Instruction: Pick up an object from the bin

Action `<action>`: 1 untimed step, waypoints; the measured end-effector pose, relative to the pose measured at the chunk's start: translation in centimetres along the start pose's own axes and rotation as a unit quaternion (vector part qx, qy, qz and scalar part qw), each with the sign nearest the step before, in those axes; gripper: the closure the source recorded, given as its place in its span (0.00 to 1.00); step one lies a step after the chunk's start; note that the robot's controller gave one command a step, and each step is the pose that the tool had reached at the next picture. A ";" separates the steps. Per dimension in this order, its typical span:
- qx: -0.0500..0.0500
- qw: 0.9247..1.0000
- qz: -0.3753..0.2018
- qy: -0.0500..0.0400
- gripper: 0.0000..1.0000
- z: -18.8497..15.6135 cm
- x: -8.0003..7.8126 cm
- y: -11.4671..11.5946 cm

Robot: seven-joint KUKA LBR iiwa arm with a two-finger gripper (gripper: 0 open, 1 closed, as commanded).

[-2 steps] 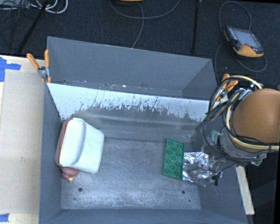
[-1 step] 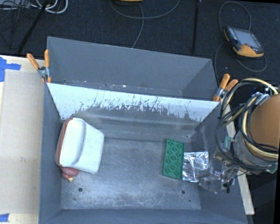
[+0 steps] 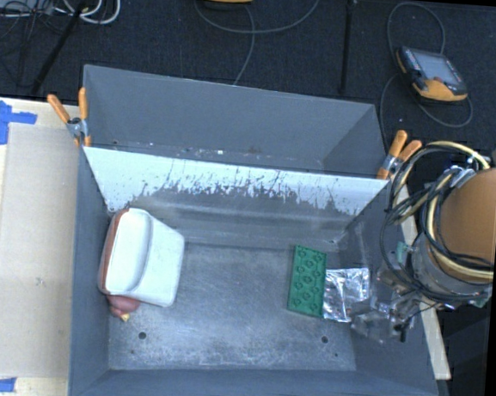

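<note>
Three things in the grey bin [image 3: 217,358], maybe four. Gripper [image 3: 381,321] sits low against the right-hand slope, just beside a scrap of crumpled foil [image 3: 345,292]; whether it is released or clenched, cannot tell, as its dark parts merge with the wall. Nothing visibly grasped. Foil touches the right edge of a green studded plate [image 3: 307,281], which lies flat right of centre. Well apart on the left: a white box [image 3: 145,257] with rounded corners, a reddish thing [image 3: 123,305] poking out under its near end. Likeliest pick, by nearness, is the foil. Risks as judged: foil is thin and springy, so it may crush, tear or slide out of a pinch. A close this near the slope may scrape metal and catch nothing. A sideways nudge could shove the foil into the plate and shift both, and the plate lies too flat to offer an easy edge. Bin floor is scuffed bare metal, likely slick; the far wall is streaked with pale scratches. Arm [image 3: 465,229] carries looped cables near the rim, a possible snag. Beyond the bin: dark floor [image 3: 201,42], trailing leads [image 3: 271,31], a handheld unit [image 3: 430,72].
</note>
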State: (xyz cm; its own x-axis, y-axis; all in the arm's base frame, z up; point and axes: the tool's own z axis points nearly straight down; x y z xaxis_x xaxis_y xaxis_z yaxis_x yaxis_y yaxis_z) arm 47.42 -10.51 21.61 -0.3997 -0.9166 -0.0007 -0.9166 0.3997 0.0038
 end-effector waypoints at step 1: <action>-0.001 1.000 -0.004 0.000 1.00 2.8 1.2 -0.8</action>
State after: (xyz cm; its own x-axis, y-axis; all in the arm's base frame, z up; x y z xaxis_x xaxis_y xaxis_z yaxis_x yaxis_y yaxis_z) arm 47.68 -11.96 18.78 -0.3923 -0.9198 -0.0002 -0.9198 0.3923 0.0058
